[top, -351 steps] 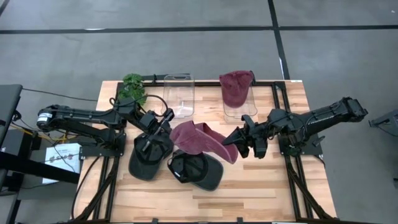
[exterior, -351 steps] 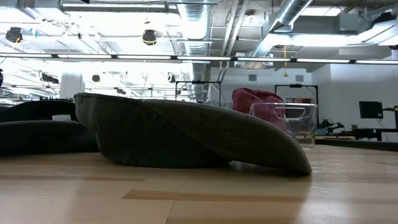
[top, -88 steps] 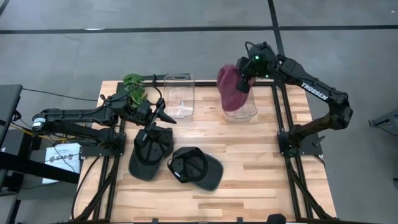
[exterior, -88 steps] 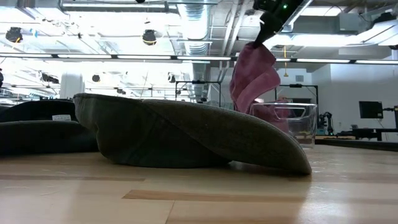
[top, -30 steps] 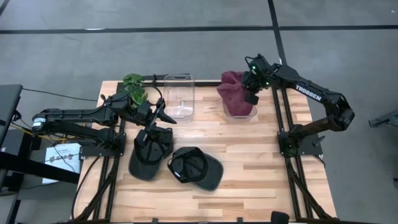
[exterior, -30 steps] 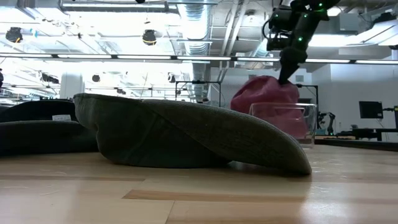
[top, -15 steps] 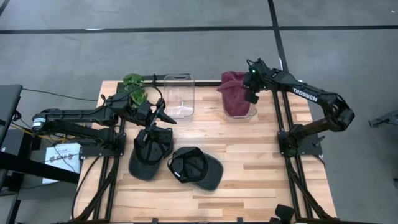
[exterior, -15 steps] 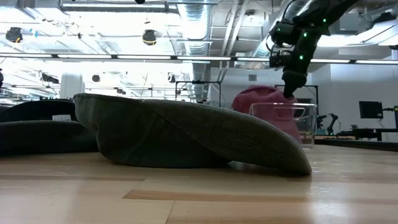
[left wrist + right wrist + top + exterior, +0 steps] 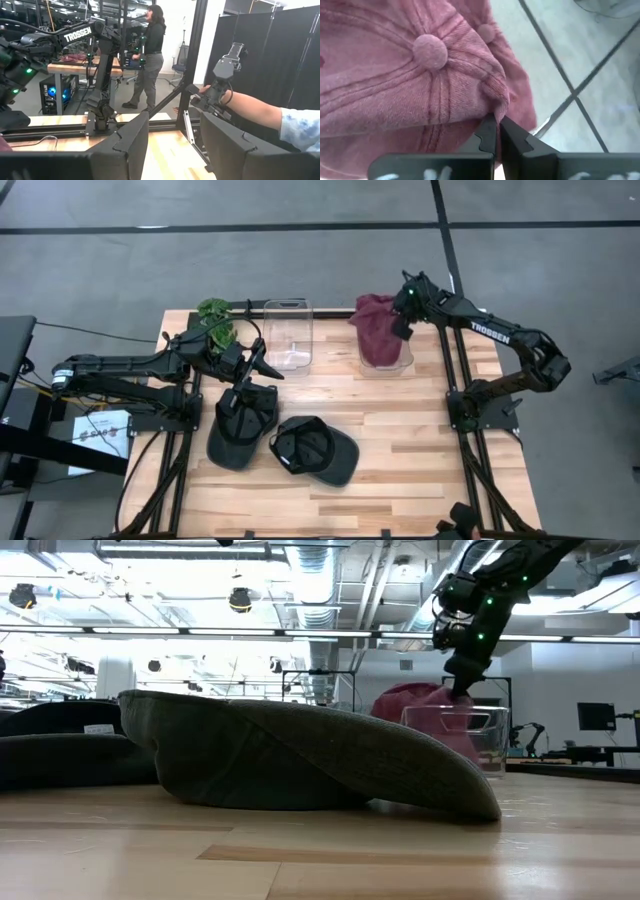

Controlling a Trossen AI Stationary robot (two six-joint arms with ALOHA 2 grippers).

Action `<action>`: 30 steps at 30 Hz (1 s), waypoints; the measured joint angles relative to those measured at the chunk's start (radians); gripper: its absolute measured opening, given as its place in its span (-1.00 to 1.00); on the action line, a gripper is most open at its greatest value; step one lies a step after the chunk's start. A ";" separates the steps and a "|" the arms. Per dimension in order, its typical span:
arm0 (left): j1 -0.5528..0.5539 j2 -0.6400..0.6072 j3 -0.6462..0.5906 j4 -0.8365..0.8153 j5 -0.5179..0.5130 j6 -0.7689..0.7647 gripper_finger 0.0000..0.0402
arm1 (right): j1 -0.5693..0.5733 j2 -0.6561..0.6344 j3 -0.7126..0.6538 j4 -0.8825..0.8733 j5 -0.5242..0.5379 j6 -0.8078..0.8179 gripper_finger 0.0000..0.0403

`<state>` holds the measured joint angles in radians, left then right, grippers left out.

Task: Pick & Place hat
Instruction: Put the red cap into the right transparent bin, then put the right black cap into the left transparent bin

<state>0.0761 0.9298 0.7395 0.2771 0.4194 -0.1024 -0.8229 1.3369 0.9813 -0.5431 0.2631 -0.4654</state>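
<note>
While the right gripper [image 9: 496, 131] pinches the maroon hat [image 9: 376, 326], the clear bin [image 9: 386, 358] beneath is mostly hidden near the table's [image 9: 420, 470] far edge.

Robotics lab or open industrial workspace. Exposed ducts [image 9: 320, 580] and strip lights [image 9: 200, 632] run under a high ceiling. Grey floor [image 9: 300, 260] carries dark tape lines. Wooden table [image 9: 400, 470] sits on black framing. Beyond it stand another robot arm [image 9: 95, 75], a workbench [image 9: 60, 67], a person [image 9: 150, 55] and black curtains [image 9: 280, 55].
</note>
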 joint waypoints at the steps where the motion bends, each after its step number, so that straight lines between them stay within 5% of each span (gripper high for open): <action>1: 0.000 0.000 0.000 0.000 0.000 0.000 -0.12 | -0.002 0.000 0.000 0.002 0.005 0.002 -1.00; 6: 0.000 0.000 0.000 0.000 0.000 0.000 -0.12 | -0.004 -0.002 0.000 -0.027 0.000 0.005 -0.85; 20: 0.000 0.000 0.000 -0.007 0.000 0.000 -0.12 | -0.002 -0.079 0.000 -0.070 -0.081 -0.002 -0.04; 30: 0.000 0.000 0.000 -0.010 0.000 0.000 -0.12 | 0.016 -0.281 0.000 -0.070 -0.081 0.103 0.05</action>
<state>0.0763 0.9299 0.7393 0.2670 0.4194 -0.1024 -0.8071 1.0562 0.9813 -0.6133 0.1817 -0.3624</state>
